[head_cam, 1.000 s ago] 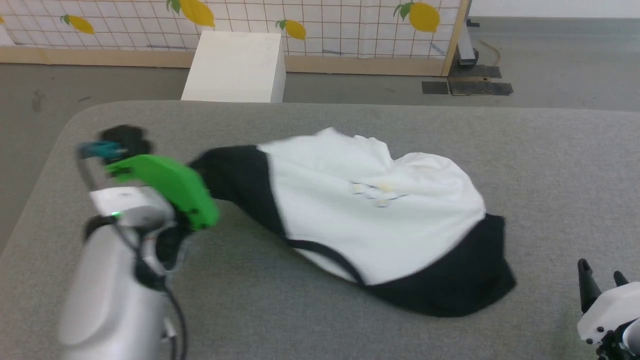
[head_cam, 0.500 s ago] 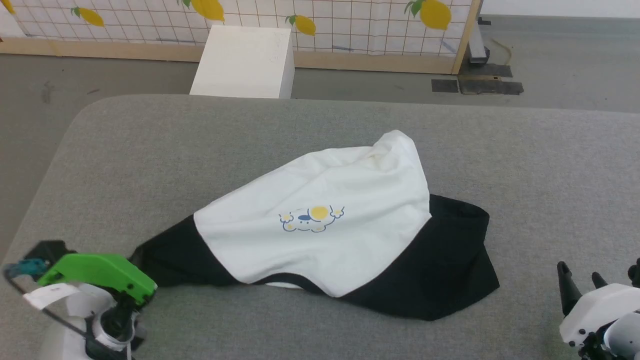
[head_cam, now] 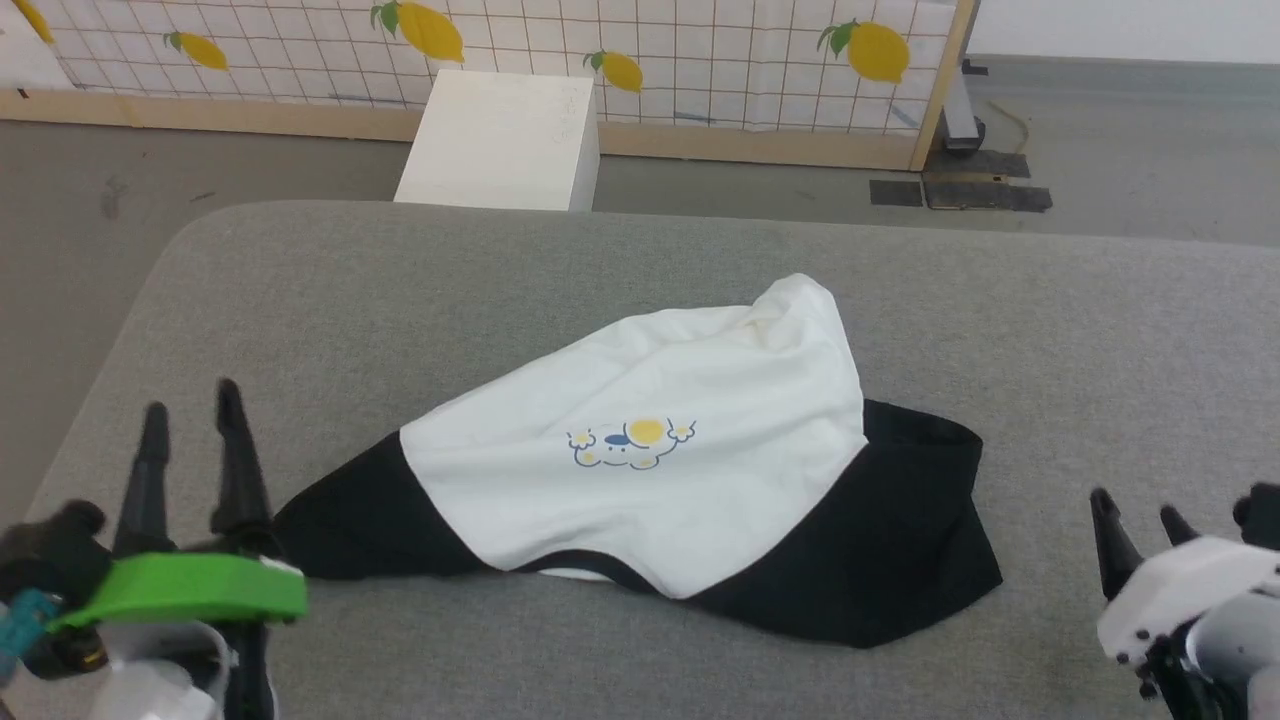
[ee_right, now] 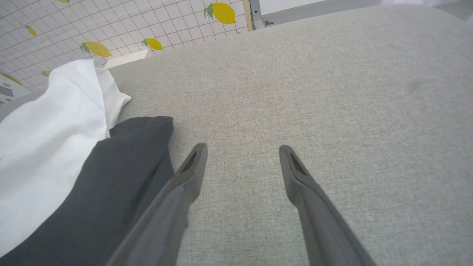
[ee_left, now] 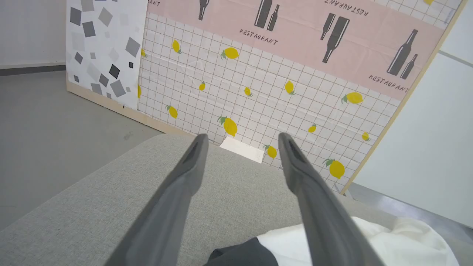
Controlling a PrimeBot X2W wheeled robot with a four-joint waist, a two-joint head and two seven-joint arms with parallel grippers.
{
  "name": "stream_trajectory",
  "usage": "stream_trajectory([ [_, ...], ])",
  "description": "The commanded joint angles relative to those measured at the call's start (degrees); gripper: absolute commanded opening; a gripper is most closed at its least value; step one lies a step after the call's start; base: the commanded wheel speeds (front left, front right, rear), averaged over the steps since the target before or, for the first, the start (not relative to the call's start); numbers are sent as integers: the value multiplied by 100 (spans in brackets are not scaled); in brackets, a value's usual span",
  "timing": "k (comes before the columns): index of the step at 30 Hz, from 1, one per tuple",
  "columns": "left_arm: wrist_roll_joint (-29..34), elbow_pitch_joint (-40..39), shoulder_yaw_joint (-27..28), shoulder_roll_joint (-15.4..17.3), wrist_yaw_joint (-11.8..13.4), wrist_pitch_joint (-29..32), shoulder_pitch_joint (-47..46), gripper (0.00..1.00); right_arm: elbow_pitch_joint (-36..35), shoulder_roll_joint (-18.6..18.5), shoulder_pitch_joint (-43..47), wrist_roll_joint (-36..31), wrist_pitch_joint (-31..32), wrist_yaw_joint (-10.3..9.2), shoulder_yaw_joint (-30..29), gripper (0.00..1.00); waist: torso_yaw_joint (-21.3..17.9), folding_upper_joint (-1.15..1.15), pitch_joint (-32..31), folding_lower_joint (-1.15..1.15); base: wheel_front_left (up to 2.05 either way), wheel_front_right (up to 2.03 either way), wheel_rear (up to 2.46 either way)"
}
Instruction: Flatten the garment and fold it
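The shirt lies rumpled approx. mid-way across the grey padded table, front side up, w/ the small blue-and-yellow print showing on the white body. It isn't flat: the white cloth bunches into a raised, creased peak at the far end, and the hem isn't visible. One black sleeve stretches toward the robot's left, the other black sleeve spreads wide at the near right, and the black neck trim curves along the near edge btwn them. The left gripper sits at the lower left of the head view, fingers pointing away from the robot and spread well apart, nothing btwn them. It is just beside the tip of the left-hand sleeve; in the left wrist view that sleeve tip shows low down btwn the two fingers, but contact can't be told. A green cover sits on that wrist. The right gripper is at the lower right, also spread wide and empty, over bare table and apart from the shirt; its wrist view has the dark sleeve and white body off to the left. Beyond the table stand a white box on the grey floor and a gridded panel w/ lemons.
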Motion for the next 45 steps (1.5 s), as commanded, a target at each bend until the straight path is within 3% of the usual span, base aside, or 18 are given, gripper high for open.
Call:
stream_trajectory([
  [1, 250, 6, -85, -32, -57, -142, 142, 100, -110, -1, -235, 0, 33, -8, 125, 100, 29, 0, 17, 0, 0, 0, 0],
  [9, 1011, -163, -185, -407, -183, -269, 253, 100, -304, -1, -1509, -228, 948, -8, 1447, 100, 237, 0, 302, 0, 0, 0, 0],
  [15, 1133, -277, -104, -626, -336, -271, 54, 100, 447, -19, -2781, -818, 2065, -8, 2529, 100, 559, 0, 695, 0, 0, 0, 0],
  [22, 1191, -336, -257, -750, -455, -271, -379, 100, 1666, -170, -3839, -1480, 3220, -8, 2799, 100, 1046, 0, 1279, 0, 0, 0, 0],
  [30, 1114, -276, -369, -804, -477, -272, -603, 100, 2271, -180, -3913, -1287, 3549, -8, 3056, 100, 1197, 0, 1614, 0, 0, 0, 0],
  [31, 1106, -272, -386, -806, -477, -272, -615, 100, 2307, -195, -3914, -1249, 3554, -8, 3041, 47, 1198, 0, 1625, 0, 0, 0, 0],
  [33, 1067, -251, -426, -811, -478, -272, -632, 100, 2304, -241, -3956, -1185, 3431, -8, 3043, 0, 1195, 0, 1646, 0, 0, 0, 0],
  [38, 1014, -220, -490, -816, -479, -272, -671, 100, 2245, -347, -4262, -1218, 2901, -8, 2585, 0, 1175, 0, 1663, 0, 0, 0, 0],
  [45, 893, -164, -704, -819, -479, -272, -806, 100, 2116, -331, -5032, -1981, 2223, -8, 1544, 0, 1354, 0, 1810, 0, 0, 0, 0],
])
